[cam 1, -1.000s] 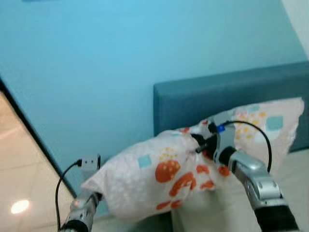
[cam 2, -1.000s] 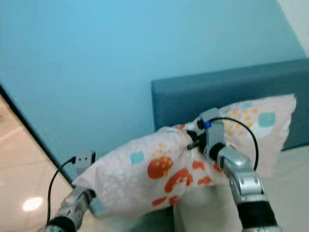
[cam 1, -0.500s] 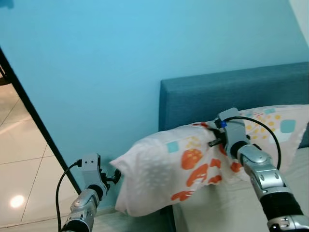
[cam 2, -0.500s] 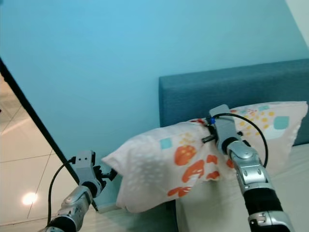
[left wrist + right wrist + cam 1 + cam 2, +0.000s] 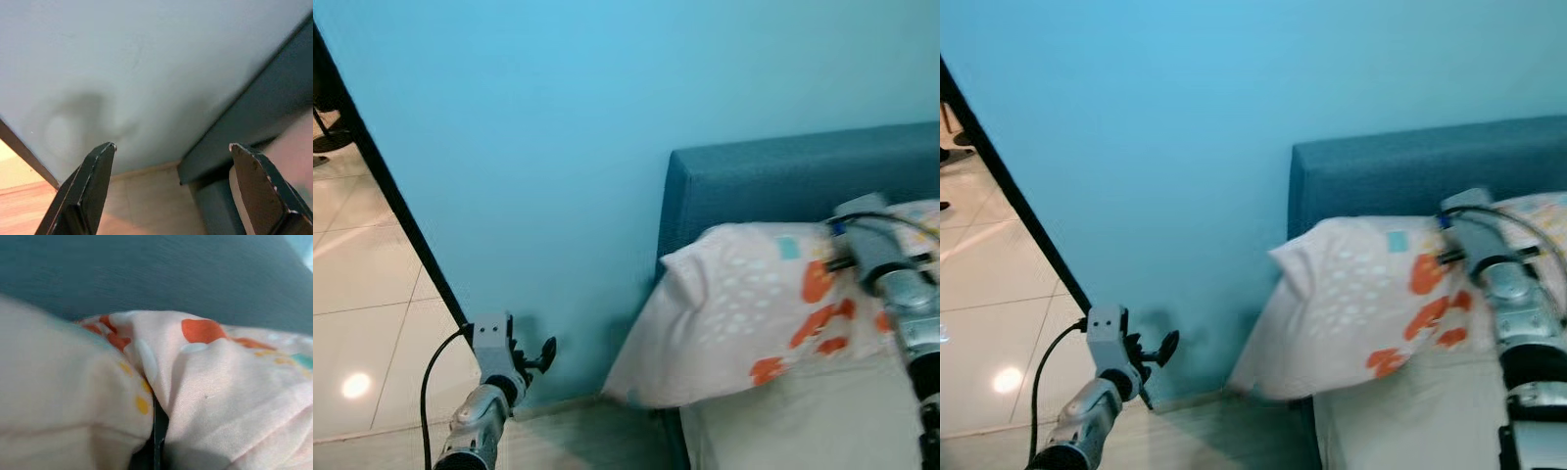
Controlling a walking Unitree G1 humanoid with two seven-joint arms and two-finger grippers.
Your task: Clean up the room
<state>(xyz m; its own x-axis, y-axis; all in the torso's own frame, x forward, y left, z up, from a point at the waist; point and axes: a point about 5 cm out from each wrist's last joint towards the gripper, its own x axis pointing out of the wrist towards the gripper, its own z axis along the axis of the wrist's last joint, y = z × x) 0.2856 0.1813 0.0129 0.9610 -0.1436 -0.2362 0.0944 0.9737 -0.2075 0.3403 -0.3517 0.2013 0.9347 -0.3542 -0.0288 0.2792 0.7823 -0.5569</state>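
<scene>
Right wrist view: right claw (image 5: pixel 155 440) buried in folds of the pillow (image 5: pixel 754 323), pinched shut on the cloth — fingers almost wholly hidden. Pillow lying at the head of the bed (image 5: pixel 803 421) against the blue headboard (image 5: pixel 754 186), one corner overhanging the edge, far end cut off. Left claw (image 5: pixel 171 161) spread wide and holding nothing — low by the blue wall (image 5: pixel 558 147).
</scene>
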